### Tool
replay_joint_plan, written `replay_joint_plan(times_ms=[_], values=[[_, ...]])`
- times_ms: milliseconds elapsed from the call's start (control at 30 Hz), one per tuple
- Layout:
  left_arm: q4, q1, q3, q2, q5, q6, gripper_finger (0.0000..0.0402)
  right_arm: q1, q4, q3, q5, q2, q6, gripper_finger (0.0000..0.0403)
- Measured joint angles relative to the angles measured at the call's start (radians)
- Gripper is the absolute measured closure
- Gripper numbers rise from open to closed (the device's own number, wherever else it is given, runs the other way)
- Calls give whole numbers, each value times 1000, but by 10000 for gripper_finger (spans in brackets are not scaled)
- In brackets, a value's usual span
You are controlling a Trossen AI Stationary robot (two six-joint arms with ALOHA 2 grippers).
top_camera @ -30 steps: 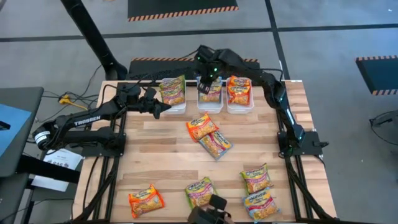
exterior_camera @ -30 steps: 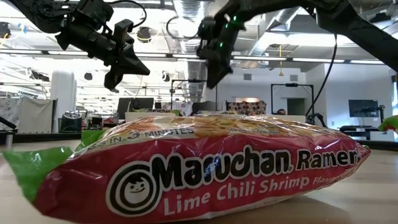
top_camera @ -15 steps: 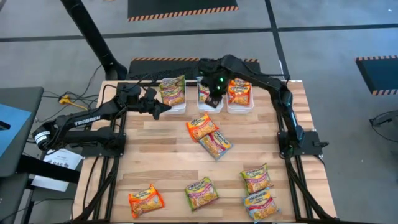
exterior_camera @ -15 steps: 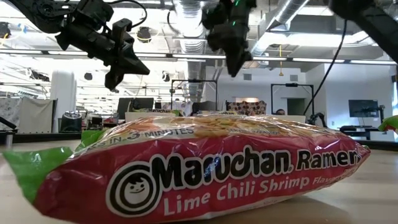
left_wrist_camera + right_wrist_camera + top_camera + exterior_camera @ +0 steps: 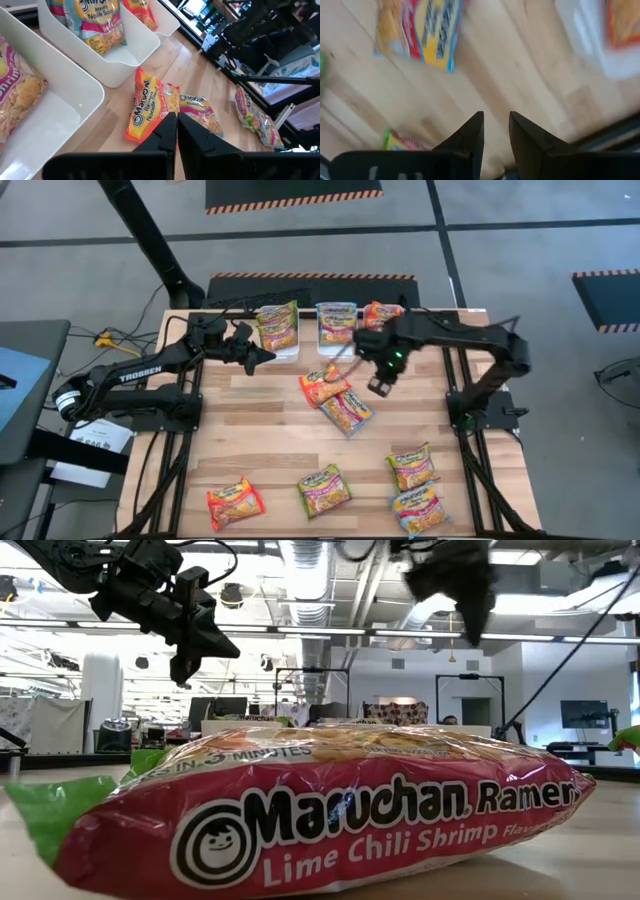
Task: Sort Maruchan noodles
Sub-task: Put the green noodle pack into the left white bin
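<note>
at the near edge of the light wooden slatted surface (image 5: pixel 270 450), far from both claws, lie four flat plastic maruchan noodle packets: an orange-edged packet (image 5: pixel 235 503), a green-edged packet (image 5: pixel 324 489), which fills the low view with its red lime chili shrimp label (image 5: pixel 320 810), a second green-edged one (image 5: pixel 413 467) and a blue-edged one (image 5: pixel 419 510). in the middle, just beside the right claw (image 5: pixel 379 386), an orange packet (image 5: pixel 325 383) overlaps a blue-edged packet (image 5: pixel 347 412). the right claw hangs above the bare wood, its fingers (image 5: pixel 470 135) a little apart and holding nothing. the left claw (image 5: pixel 267 356) waits in the air with its fingers (image 5: pixel 165 131) pressed together, empty, close to the leftmost bin. beyond the claws, at the far edge, stand three white rectangular plastic bins (image 5: pixel 287 352): the left holds green-edged packets (image 5: pixel 277 326), the middle a blue-edged packet (image 5: pixel 337 322), the right an orange one (image 5: pixel 381 314).
</note>
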Motion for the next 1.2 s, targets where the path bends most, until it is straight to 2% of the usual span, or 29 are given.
replay_joint_plan(times_ms=[333,700,867,1200], values=[[0,0,0,0,0,1,401,143,48,-234,-102,-235,230,287],[-7,0,0,0,2,-3,401,222,372,-491,-297,-434,349,287],[-35,0,0,0,2,-2,402,230,483,-555,-343,-447,328,287],[-50,-21,0,0,48,-122,402,272,531,-570,-354,-370,189,287]])
